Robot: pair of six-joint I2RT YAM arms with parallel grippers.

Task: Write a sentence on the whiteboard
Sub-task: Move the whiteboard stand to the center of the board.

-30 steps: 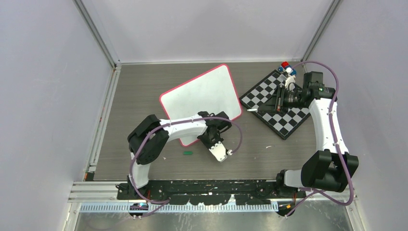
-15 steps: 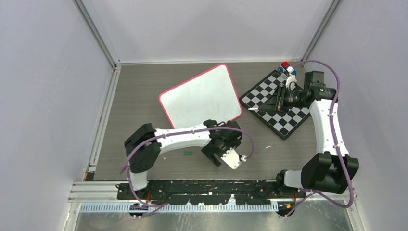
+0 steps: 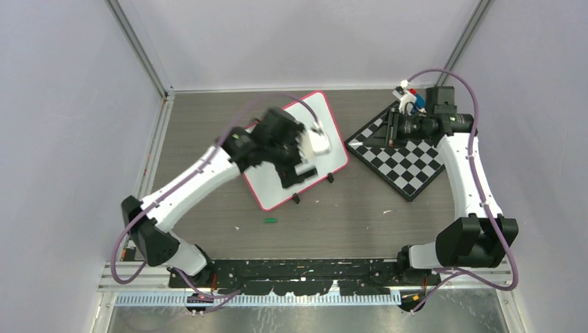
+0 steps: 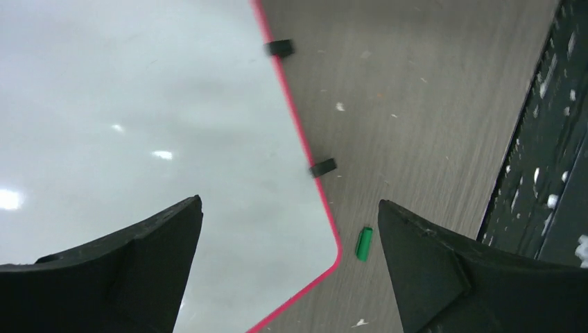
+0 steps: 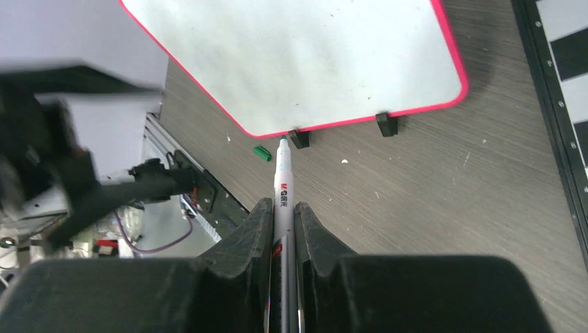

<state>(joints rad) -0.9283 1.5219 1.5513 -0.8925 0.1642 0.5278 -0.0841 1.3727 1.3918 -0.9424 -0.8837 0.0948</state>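
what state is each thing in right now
whiteboard: propped at a tilt on the table, blank
marker: uncapped, gripped by the right gripper, away from the whiteboard
green cap: off the marker, loose on the table
left gripper: open, empty, over the whiteboard
right gripper: shut on the marker
checkered board: flat on the table

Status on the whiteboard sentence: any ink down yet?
Done: the marker is uncapped and clamped in the right gripper; what looks like its green cap lies on the table. In hand: the left gripper hovers open over the whiteboard, holding nothing. Left: all the writing; the board is blank, with no stroke on it.
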